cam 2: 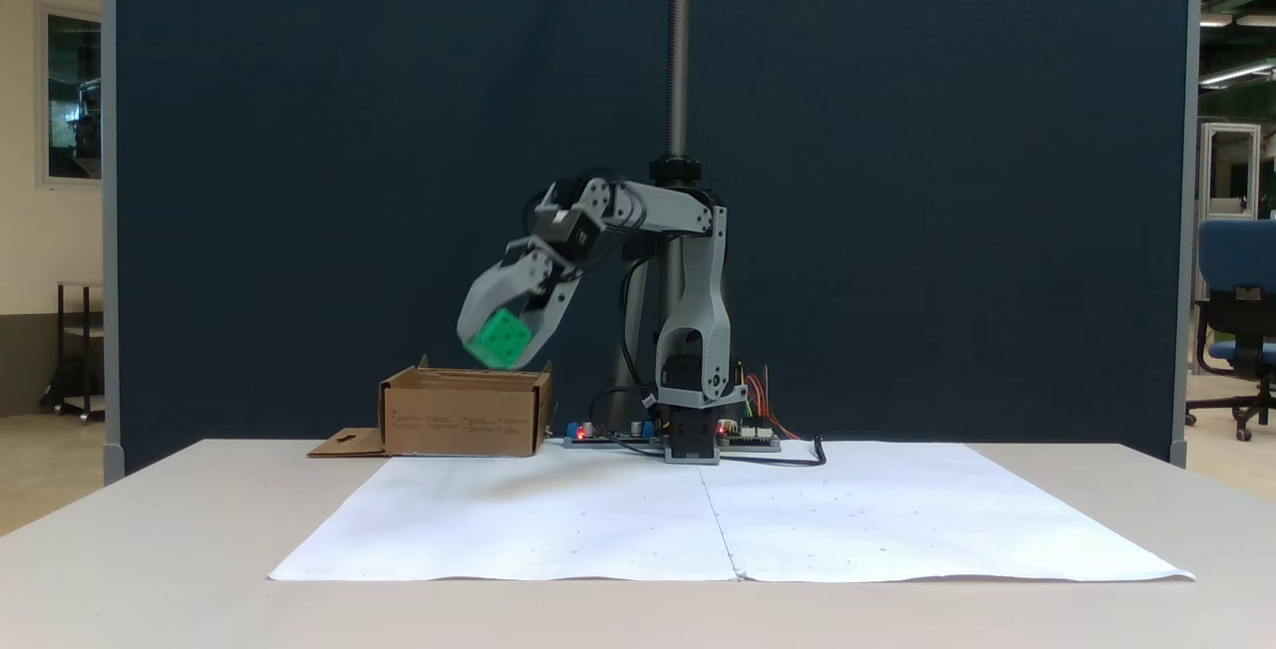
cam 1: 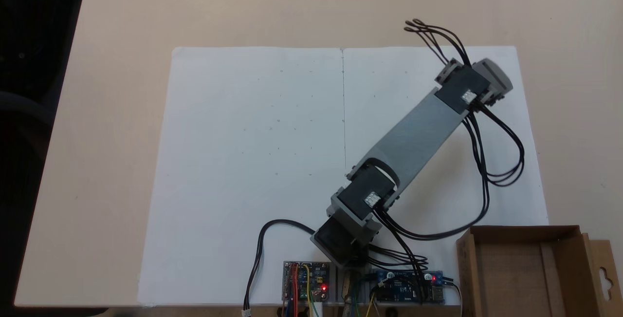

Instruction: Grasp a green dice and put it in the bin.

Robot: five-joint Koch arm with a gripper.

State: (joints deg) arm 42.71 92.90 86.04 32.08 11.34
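The green dice [cam 2: 497,337] hangs in the air between the grey jaws of my gripper [cam 2: 501,348], which is shut on it. In that fixed view the gripper points down and left, just above the top edge of the bin [cam 2: 464,420], a brown cardboard box. Seen from above in a fixed view, the arm [cam 1: 413,134] reaches toward the paper's upper right corner, well away from the bin [cam 1: 506,278] at the lower right. There the wrist covers the dice and jaws. The bin's inside looks bare, with a divider strip [cam 1: 547,273].
A white paper sheet [cam 1: 253,161] covers the middle of the tan table [cam 1: 121,64]. Circuit boards [cam 1: 306,280] and black cables [cam 1: 501,161] sit by the arm's base. The bin's hang-tab flap [cam 1: 603,268] lies flat beside it. A dark blue partition [cam 2: 299,180] stands behind the table.
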